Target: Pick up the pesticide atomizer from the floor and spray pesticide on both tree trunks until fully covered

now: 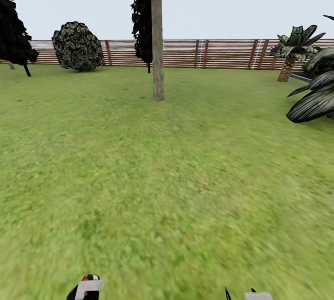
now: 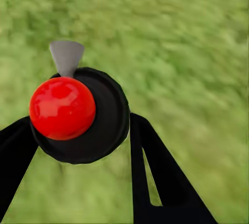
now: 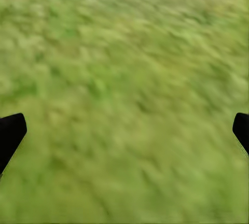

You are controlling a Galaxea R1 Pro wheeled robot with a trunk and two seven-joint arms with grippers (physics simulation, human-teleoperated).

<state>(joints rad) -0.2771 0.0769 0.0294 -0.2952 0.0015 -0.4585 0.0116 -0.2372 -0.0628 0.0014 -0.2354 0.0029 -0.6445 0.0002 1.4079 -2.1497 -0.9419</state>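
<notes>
The pesticide atomizer [image 2: 98,115], a dark bottle with a red top and a pale trigger, sits between the black fingers of my left gripper [image 2: 80,125], which is shut on it. It also peeks in at the head view's lower edge as the atomizer [image 1: 89,284]. One tree stands ahead on the lawn, its thick bare trunk [image 1: 157,58] rising to a leafy canopy. My right gripper [image 3: 124,130] is open over grass with nothing in it, and its tips show low in the head view [image 1: 240,294]. The paved floor is out of view.
A slatted reddish-brown fence [image 1: 222,53] bounds the lawn at the back. A round dark shrub [image 1: 77,47] and a dark conifer [image 1: 14,26] stand at the far left. A second conifer [image 1: 141,16] is behind the trunk. Palm-like plants [image 1: 315,86] crowd the right.
</notes>
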